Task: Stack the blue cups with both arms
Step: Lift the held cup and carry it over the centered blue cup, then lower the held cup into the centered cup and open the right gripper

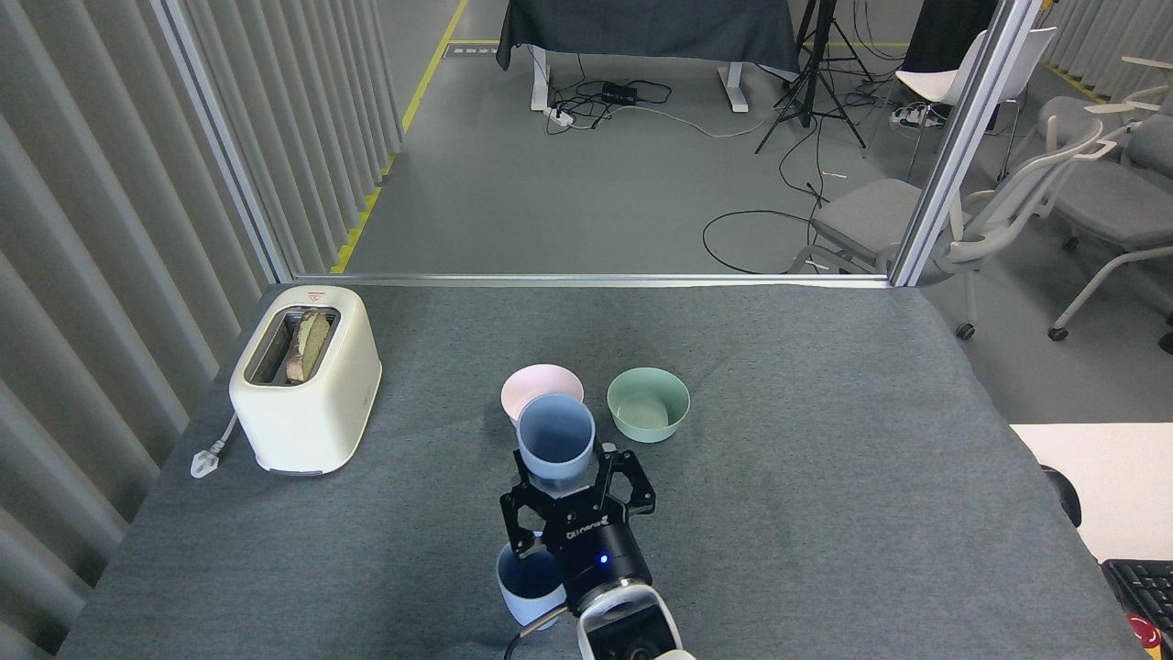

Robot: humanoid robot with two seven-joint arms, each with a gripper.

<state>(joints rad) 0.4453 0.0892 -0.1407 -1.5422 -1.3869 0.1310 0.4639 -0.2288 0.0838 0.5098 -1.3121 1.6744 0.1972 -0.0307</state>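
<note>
Centrally, I am working over the grey table (825, 477), with every position given relative to the standing cup (530, 591) at its near edge. Far to that cup's left, the toaster (307, 390) is sitting clear of the work. Beyond it, the pink bowl (536, 385) and green bowl (648, 403) are resting side by side. Directly above it, I am carrying the held cup (555, 449) upright, mouth up, so it can nest on lowering. Clamped around that cup's base, my right gripper (577, 504) is partly hiding the standing cup. My left gripper is not showing.
</note>
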